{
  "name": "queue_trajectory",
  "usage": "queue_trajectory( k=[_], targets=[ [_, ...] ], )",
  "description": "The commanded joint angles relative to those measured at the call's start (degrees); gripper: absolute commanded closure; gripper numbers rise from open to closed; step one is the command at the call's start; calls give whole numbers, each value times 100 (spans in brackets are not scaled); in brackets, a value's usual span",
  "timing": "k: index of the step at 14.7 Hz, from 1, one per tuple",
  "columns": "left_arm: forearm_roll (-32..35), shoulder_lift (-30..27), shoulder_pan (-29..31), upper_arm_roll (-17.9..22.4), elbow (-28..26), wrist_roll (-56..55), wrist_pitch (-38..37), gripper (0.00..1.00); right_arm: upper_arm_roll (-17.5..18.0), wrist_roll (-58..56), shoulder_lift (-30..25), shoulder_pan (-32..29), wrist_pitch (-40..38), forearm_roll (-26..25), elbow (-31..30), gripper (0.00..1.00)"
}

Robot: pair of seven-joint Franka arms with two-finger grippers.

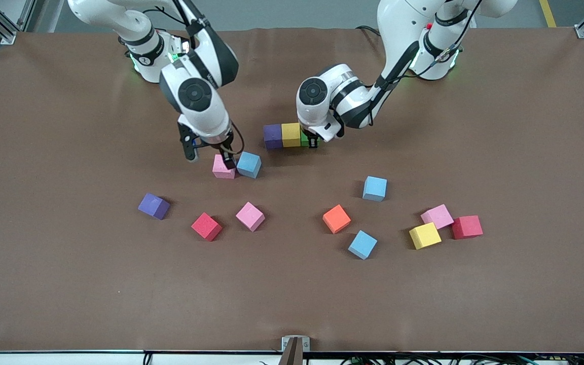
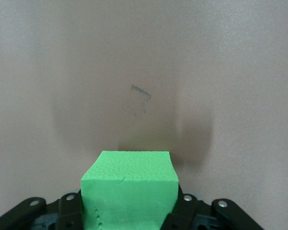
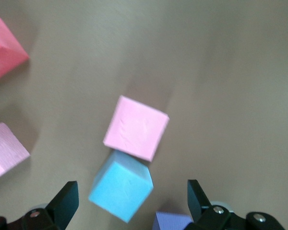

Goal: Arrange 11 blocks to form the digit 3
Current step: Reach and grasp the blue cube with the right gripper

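Left end effector clamped (right end effector spread)

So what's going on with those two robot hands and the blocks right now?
Left gripper shut on green block, setting it beside yellow block and purple block. Right gripper open over pink block touching a light blue block.

A matte brown table cover fills the frame, plain and unpatterned. At centre top sits a row of foam cubes: purple cube, yellow cube, then a sliver of bright green cube, vivid green in the left wrist view. Just left of centre, a pink cube meets a light blue cube. Lower left: a second purple cube, a red cube, another pink cube. Lower right: an orange cube, two light blue cubes, pale pink cube, yellow cube, red cube. Both arms are white with black joints.
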Motion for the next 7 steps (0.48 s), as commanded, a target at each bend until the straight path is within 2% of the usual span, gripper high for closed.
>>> queue_trajectory(
  k=[1, 7],
  targets=[
    [71, 20, -64, 17, 30, -109, 37, 72, 84, -931, -47, -477, 100, -79, -87, 0],
    [71, 55, -72, 26, 39, -109, 90, 72, 84, -2900, 129, -1339, 504, -79, -87, 0]
  ],
)
